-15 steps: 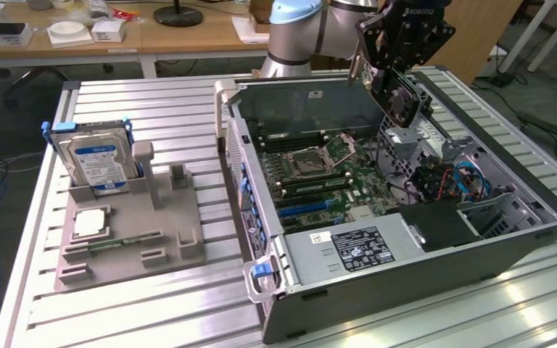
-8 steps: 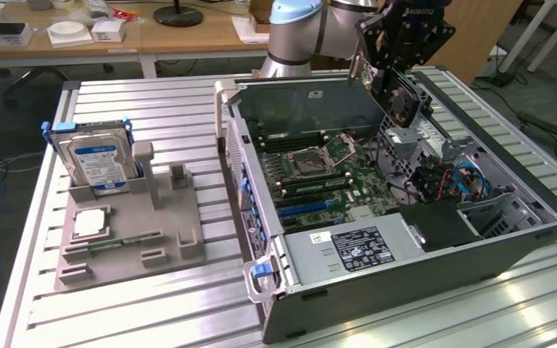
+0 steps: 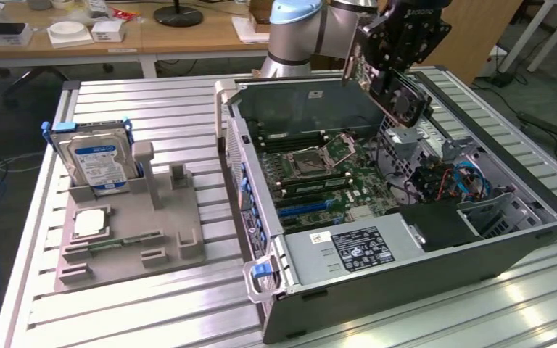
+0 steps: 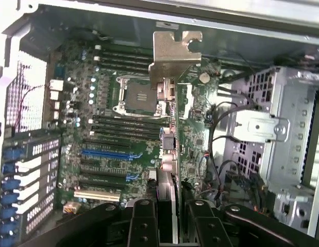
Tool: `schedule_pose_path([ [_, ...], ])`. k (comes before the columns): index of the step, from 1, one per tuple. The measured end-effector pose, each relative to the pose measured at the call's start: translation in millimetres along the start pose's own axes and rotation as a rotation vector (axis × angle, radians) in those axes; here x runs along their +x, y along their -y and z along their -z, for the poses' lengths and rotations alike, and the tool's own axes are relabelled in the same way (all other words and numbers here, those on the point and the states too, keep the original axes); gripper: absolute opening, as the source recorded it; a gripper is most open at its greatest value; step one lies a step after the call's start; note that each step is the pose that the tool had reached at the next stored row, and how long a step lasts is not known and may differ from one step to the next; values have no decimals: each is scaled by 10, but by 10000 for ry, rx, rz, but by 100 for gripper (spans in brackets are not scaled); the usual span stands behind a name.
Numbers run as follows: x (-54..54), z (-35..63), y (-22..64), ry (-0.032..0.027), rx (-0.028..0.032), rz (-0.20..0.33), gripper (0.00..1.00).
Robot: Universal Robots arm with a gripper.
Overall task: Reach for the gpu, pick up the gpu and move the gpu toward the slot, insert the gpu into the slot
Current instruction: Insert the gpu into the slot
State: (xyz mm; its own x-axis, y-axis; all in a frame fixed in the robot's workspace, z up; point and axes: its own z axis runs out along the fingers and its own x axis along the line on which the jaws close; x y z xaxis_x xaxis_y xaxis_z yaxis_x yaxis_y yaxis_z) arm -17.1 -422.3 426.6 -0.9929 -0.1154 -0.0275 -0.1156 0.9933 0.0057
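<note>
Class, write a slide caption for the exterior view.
Gripper holds the gpu tilted above the open computer case.

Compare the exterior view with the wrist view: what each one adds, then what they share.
Exterior view adds: the hard drive standing in the grey fixture, and the power supply. Wrist view adds: the fingers clamped on the gpu, its metal bracket at the far end. Shared: the gpu held above the open case, and the CPU socket.

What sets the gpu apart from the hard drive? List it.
The gpu hangs tilted in the fingers above the case; the hard drive stands upright in its grey holder. The gpu is dark with a black fan; the hard drive is silver, blue-labelled. Both are flat rectangles.
</note>
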Motion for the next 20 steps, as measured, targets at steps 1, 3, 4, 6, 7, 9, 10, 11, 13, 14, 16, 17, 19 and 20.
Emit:
schedule_pose_path([
  [1, 0, -1, 0, 0, -5, 179, 28],
  [3, 0, -3, 0, -2, -14, 519, 28],
  [4, 0, -3, 0, -4, -18, 670, 28],
  [6, 0, -5, 0, -6, -27, 976, 28],
  [7, 0, -6, 0, -6, -31, 1118, 28],
  [9, 1, -8, 0, -7, -38, 1367, 28],
  [10, 3, -8, 0, -8, -41, 1478, 28],
  [11, 4, -10, 0, -8, -45, 1589, 28],
  [13, 8, -14, 0, -9, -52, 1833, 28],
  [14, 9, -15, 0, -10, -55, 1957, 28],
  [16, 11, -18, 1, -12, -61, 2202, 28],
  [17, 12, -20, 1, -13, -65, 2328, 28],
  [19, 13, -23, 1, -14, -72, 2598, 28],
  [20, 13, -24, 1, -16, -75, 2733, 28],
])
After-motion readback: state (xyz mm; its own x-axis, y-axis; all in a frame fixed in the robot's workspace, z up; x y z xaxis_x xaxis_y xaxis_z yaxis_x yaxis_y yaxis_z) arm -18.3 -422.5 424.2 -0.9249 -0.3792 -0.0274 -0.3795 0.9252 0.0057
